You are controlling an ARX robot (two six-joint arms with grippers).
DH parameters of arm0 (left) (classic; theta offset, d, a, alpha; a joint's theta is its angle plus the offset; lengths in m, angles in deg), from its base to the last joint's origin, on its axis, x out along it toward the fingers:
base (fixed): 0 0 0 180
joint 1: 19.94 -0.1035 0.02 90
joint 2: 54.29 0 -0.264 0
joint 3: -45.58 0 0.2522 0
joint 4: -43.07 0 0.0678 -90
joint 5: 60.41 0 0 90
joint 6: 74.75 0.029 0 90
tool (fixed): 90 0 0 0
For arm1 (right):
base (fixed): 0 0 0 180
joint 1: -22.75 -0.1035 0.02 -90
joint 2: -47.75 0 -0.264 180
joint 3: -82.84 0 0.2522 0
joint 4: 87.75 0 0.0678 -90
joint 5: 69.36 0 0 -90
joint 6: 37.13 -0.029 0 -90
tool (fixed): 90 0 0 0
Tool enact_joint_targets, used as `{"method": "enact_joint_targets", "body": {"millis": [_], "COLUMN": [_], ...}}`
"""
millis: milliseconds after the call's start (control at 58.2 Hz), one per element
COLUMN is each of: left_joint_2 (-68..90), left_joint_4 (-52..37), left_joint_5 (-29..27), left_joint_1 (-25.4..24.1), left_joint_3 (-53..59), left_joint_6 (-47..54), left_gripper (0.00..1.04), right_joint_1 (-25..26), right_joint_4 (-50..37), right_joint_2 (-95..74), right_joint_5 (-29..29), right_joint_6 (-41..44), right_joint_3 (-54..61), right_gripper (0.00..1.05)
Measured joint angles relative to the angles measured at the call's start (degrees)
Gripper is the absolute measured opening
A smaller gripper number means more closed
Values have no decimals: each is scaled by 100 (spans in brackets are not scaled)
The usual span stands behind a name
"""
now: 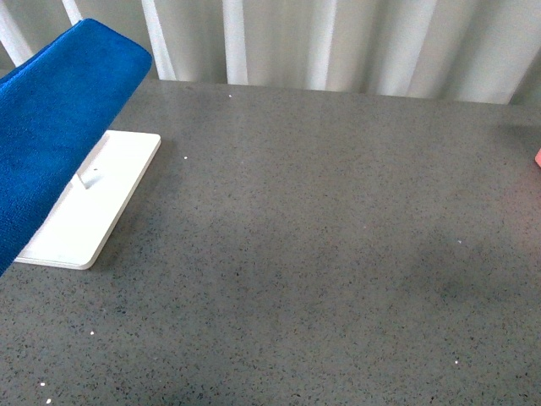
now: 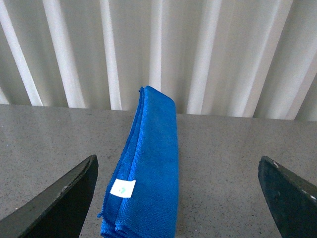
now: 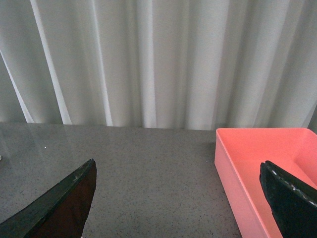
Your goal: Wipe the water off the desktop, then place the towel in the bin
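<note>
Left jaws spread wide, lined up on folded towel [image 2: 151, 163] sitting over white tray [image 1: 101, 211] at left of desk [image 1: 321, 254], ready to grab; right jaws released too, idling by pink bin [image 3: 233, 183].

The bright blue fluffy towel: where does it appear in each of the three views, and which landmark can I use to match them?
Front view: the bright blue fluffy microfibre towel fills the upper left corner, overlapping the white rectangular tray.
Left wrist view: between the open left pincer fingers, white tag showing, stretching toward the curtain.
Right wrist view: not in it.
Shared landmark: the white pleated curtain behind the dark grey speckled desktop.
</note>
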Motion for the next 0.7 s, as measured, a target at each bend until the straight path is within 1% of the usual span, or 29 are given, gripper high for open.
{"method": "enact_joint_targets", "body": {"millis": [704], "left_joint_2": [0], "left_joint_4": [0], "left_joint_5": [0], "left_joint_1": [0], "left_joint_3": [0], "left_joint_6": [0], "left_gripper": [98], "right_joint_1": [0], "right_joint_4": [0], "right_joint_2": [0], "right_joint_5": [0], "right_joint_6": [0], "right_joint_3": [0], "right_gripper": [98]}}
